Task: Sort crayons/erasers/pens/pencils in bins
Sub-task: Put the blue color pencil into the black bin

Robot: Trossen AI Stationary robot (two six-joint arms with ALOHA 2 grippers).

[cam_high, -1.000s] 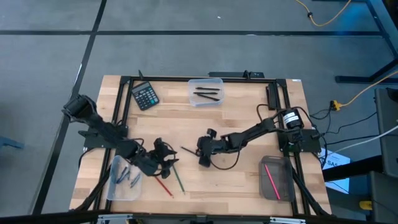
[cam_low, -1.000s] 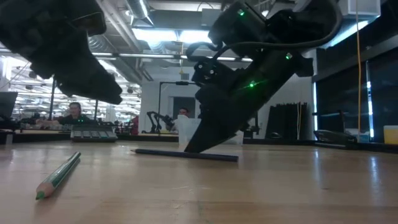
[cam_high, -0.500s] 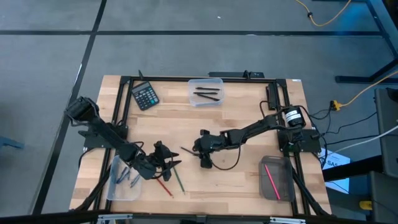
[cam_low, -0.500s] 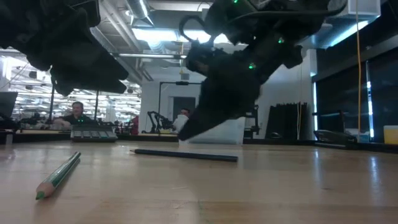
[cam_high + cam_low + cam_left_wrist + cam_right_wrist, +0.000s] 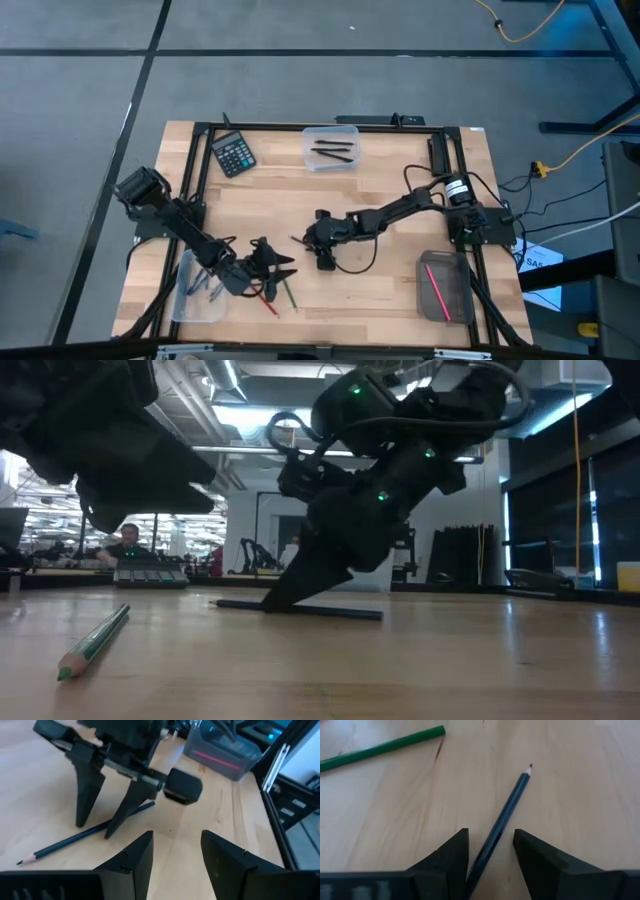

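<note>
The table is pale wood, smooth with faint grain and a soft sheen. On it, the dark blue pencil and green pencil have a glossy painted coat. At the table's right near corner, the smoky bin looks like translucent plastic. Both grippers' fingers are matt black plastic.

Green pencil – cut off at the right wrist view's edge. Blue pencil – lower end hidden between right gripper fingers. Sticks in clear bin under left arm too small to tell apart.
</note>
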